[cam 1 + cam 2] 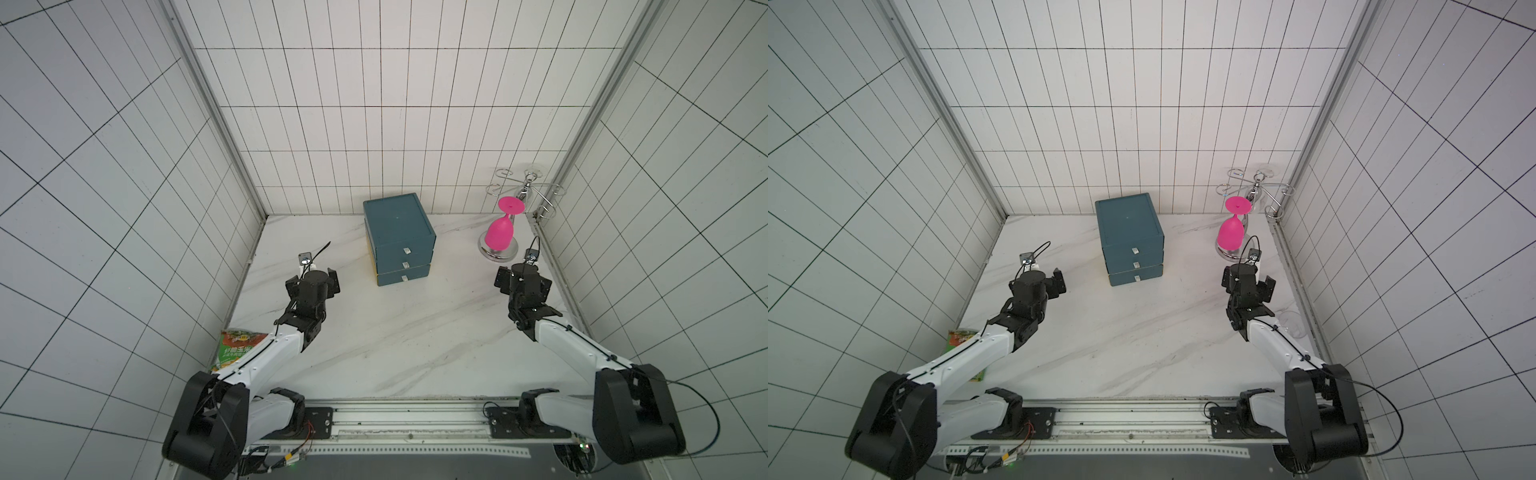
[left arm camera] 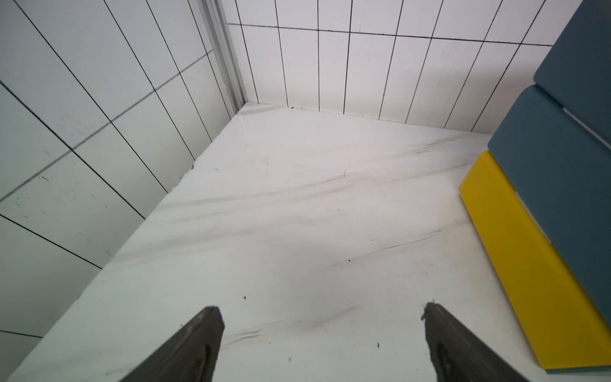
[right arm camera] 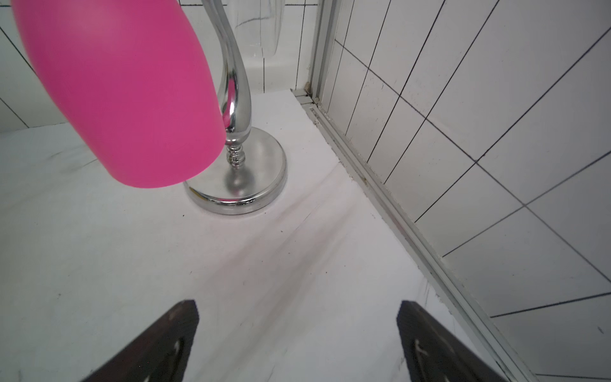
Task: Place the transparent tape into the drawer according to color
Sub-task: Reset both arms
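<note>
The transparent tape shows in none of the views: no ring lies on the marble table [image 1: 374, 353], none sits between any fingers, and whether the rings are inside the teal cabinet [image 1: 399, 226] cannot be told from outside. The cabinet stands near the back wall, between the two arms and farther back than both. Its three drawer fronts face the robot's base, so any pull would run straight back toward the rail. The drawers look pushed in, and from that the sorting seems finished, though nothing confirms it. The left gripper [image 2: 322, 311] hangs over bare table with its jaws spread wide and nothing between them, the cabinet's yellow-sided bottom drawer [image 2: 529, 264] just off to its inner side. The right gripper [image 3: 297, 307] is equally wide and empty, close to the chrome rack [image 3: 238, 185] and the pink goblet [image 3: 125, 89] hanging on it. The left arm appears slightly nearer the drawer fronts and has open table around it. The right arm is hemmed in by the rack, the side wall rail and a clear glass [image 1: 1292, 322] beside its forearm. A snack bag [image 1: 237, 349] lies at the table's left edge under the left arm.
</note>
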`<state>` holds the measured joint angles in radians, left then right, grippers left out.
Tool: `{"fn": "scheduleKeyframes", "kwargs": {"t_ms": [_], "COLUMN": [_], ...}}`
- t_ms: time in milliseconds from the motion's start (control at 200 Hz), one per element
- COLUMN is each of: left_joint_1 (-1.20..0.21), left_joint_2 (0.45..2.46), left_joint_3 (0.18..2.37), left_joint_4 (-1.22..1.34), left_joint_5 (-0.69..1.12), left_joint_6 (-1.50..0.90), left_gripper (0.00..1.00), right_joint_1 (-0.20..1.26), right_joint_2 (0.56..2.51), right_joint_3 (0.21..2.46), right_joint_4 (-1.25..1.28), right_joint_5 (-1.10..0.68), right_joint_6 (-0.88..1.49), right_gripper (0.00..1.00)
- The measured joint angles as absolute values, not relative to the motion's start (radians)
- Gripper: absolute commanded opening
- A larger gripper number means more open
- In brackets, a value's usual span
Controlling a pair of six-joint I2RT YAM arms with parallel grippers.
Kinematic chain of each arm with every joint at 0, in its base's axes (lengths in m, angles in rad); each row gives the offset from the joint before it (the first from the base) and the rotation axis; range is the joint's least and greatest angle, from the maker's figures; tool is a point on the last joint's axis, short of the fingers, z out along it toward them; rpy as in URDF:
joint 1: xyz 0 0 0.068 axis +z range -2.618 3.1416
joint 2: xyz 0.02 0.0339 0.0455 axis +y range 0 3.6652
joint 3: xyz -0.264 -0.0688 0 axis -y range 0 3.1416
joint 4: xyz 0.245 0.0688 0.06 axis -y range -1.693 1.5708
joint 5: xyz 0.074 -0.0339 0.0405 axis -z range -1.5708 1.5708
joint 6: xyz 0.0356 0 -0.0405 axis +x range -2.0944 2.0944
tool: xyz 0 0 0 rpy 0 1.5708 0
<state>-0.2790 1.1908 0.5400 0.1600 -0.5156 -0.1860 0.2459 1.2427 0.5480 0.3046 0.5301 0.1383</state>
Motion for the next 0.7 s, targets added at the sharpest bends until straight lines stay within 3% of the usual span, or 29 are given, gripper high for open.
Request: {"fn": "scheduleKeyframes", "kwargs": {"t_ms": [220, 430, 700], "left_joint_1": [-0.151, -0.123, -0.03], "left_joint_2": [1.365, 1.507, 1.578], "left_joint_3": [0.488, 0.462, 0.395], "left_joint_4": [0.434, 0.604, 0.82], "left_joint_5": [-0.463, -0.372, -0.252], "left_joint_6": [-0.099, -0.041, -0.057], "left_gripper": [0.98, 0.98, 0.98], "right_joint_1": [0.218, 0.137, 0.084], "right_joint_2": [1.374, 1.464, 1.539], "right_joint_3": [0.435, 0.343, 0.346], "right_joint_4": [0.58, 0.846, 0.907], "right_joint_5": [0.532, 0.456, 0.364], "right_joint_6": [0.044, 0.011, 0.019], "right_gripper": [0.99, 0.99, 0.99]}}
